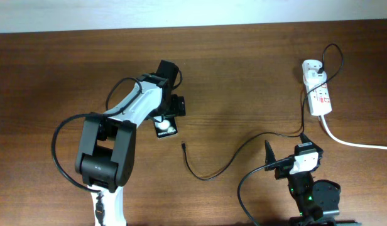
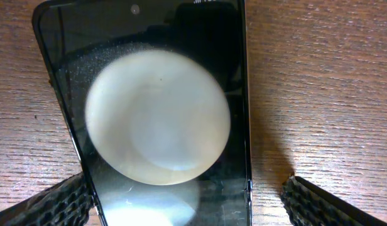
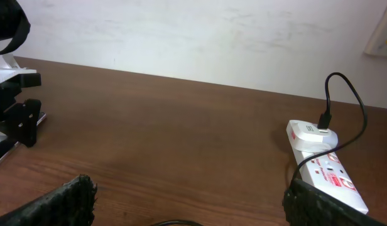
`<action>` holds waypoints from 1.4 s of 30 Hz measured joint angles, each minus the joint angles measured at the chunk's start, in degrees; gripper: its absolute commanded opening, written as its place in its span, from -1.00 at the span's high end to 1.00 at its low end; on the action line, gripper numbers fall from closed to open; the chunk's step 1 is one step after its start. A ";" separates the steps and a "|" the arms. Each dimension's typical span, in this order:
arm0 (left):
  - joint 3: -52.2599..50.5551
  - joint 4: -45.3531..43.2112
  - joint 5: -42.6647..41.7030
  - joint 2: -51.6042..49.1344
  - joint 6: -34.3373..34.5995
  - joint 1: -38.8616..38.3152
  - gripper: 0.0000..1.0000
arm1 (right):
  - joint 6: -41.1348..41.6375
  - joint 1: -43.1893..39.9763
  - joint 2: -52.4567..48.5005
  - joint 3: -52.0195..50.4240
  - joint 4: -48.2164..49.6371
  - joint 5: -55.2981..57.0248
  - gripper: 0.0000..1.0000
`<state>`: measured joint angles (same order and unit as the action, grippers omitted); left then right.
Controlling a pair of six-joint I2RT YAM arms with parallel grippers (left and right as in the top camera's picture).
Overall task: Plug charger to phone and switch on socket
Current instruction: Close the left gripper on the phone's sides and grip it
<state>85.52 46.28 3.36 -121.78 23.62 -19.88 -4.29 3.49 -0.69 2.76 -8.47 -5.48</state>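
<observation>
Adapter [image 1: 311, 66] in socket [image 1: 320, 97]; L hand [image 2: 187, 191] wide astride phone [image 2: 162, 113]; R hand [image 3: 187, 188] wide, empty.

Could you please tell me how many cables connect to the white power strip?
2. The black charger cable runs from the adapter at the far end of the power strip to mid-table; the thick white cord leaves its near end toward the right edge. None appears hidden.

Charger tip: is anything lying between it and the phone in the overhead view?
Nothing visible. Only bare table separates the charger tip from the phone. The left gripper straddles the phone, jaws open, clear of that gap.
</observation>
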 measured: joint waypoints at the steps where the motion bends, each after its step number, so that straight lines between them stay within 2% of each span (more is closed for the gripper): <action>1: 0.00 0.00 -0.02 0.00 0.00 0.00 -0.99 | -0.04 0.00 0.00 0.00 0.00 0.00 -0.97; 42: -0.02 -3.08 0.35 0.00 0.02 -0.37 -0.98 | 0.00 0.00 0.00 0.00 0.00 0.00 -0.97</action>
<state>85.49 43.20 3.70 -121.78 23.64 -20.25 -4.29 3.49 -0.69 2.76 -8.47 -5.48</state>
